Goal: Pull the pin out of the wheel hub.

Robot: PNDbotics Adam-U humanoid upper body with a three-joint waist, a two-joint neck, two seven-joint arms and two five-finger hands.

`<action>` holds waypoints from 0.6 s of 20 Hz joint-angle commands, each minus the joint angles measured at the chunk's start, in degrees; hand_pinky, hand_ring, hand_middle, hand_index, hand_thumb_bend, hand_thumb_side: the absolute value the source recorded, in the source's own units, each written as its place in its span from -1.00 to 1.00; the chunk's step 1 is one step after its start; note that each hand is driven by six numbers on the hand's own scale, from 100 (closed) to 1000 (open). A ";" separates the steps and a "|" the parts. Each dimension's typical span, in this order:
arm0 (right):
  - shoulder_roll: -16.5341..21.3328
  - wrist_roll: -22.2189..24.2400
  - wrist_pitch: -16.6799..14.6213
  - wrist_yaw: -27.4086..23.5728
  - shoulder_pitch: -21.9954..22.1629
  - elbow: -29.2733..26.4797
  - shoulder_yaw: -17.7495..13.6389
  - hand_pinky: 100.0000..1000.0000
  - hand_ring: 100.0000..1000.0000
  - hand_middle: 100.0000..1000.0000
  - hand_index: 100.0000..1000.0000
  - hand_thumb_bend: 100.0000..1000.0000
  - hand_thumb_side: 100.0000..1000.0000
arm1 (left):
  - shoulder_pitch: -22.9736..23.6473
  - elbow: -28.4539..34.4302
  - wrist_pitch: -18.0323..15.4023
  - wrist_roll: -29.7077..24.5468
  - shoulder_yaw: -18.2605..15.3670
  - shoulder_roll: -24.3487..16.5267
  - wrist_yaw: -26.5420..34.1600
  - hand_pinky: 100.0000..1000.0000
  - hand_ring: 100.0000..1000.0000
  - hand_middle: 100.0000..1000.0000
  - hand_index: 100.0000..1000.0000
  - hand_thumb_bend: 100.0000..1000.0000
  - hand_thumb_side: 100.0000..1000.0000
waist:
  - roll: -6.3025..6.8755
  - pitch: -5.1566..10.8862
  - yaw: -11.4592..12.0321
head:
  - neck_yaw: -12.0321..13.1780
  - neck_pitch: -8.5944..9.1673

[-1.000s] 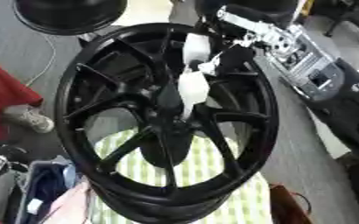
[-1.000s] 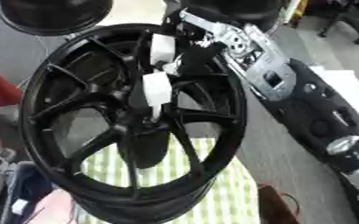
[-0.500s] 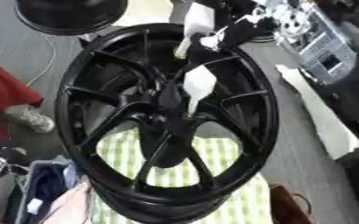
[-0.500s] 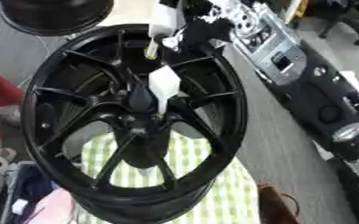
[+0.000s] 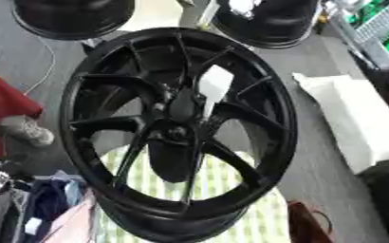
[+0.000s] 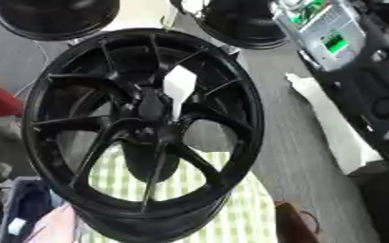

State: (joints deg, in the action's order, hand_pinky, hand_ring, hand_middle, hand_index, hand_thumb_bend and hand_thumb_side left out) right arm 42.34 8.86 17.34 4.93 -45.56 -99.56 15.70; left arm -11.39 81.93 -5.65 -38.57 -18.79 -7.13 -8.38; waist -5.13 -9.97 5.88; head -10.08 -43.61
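A black wheel (image 5: pixel 177 133) stands on a checked cloth (image 5: pixel 231 190), a white pin (image 5: pixel 213 90) slanting up-right from its hub — both hands show only in part, so their fingers cannot be judged; the right arm (image 6: pixel 356 71) and part of the left appear.

Black wheel hub (image 5: pixel 178 133); white tag (image 5: pixel 214 88) (green-checked cloth (image 5: pixel 223 182) beneath).

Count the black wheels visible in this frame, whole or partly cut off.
3. The large spoked wheel stands in the centre on the checked cloth; a second wheel lies at top left, a third wheel at top right. Others may lie out of frame.
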 commanded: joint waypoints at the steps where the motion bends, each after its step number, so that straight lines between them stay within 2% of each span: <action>1: 6.23 -2.65 0.52 -1.76 3.13 -4.61 -4.14 -1.00 -0.56 -0.13 -0.28 -0.74 -0.89 | -0.02 0.65 0.09 0.68 -0.81 -1.48 0.03 0.10 0.17 0.01 0.63 -1.00 0.24 | 0.10 1.21 -0.60 | 1.00 0.95; 4: 10.22 -6.12 1.31 -2.43 10.76 -7.20 -8.18 -1.00 -0.54 -0.11 -0.26 -0.70 -0.90 | 0.39 0.83 0.11 1.37 -1.43 -1.78 0.25 0.10 0.17 0.01 0.63 -1.00 0.24 | 0.05 1.16 -1.54 | 1.92 1.23; 7: 11.77 -11.62 1.09 -3.14 20.30 -10.10 -12.86 -1.00 -0.51 -0.09 -0.24 -0.62 -0.91 | 0.71 1.13 0.17 1.95 -1.94 -1.88 0.62 0.10 0.17 0.01 0.63 -1.00 0.24 | 0.14 1.02 -2.15 | 2.52 1.33; 9: 10.52 -15.29 0.82 -2.46 27.24 -12.21 -15.61 -1.00 -0.45 -0.05 -0.18 -0.54 -0.89 | 0.84 1.49 0.28 2.31 -2.29 -1.89 0.91 0.10 0.17 0.01 0.63 -1.00 0.24 | 0.14 0.85 -2.55 | 2.81 1.23; 11: 8.01 -18.02 1.31 -0.16 33.78 -13.86 -17.72 -0.88 -0.34 0.07 -0.03 -0.47 -0.87 | 0.94 1.92 0.46 2.59 -2.57 -1.88 1.16 0.10 0.17 0.01 0.63 -1.00 0.24 | 0.13 0.62 -2.94 | 3.34 1.23; 12: 6.11 -18.92 1.92 1.90 36.96 -14.41 -18.71 -0.72 -0.19 0.24 0.20 -0.31 -0.98 | 0.97 2.14 0.57 2.71 -2.70 -1.84 1.29 0.10 0.17 0.01 0.63 -1.00 0.25 | 0.14 0.49 -3.15 | 3.65 1.20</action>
State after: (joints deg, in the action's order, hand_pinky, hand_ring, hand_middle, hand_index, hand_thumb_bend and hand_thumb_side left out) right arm 48.44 -8.38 19.00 5.27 -8.58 -112.17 -0.76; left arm -10.11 82.66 -5.11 -36.22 -21.03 -7.69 -7.45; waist -5.16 -9.98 2.75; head -6.79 -43.12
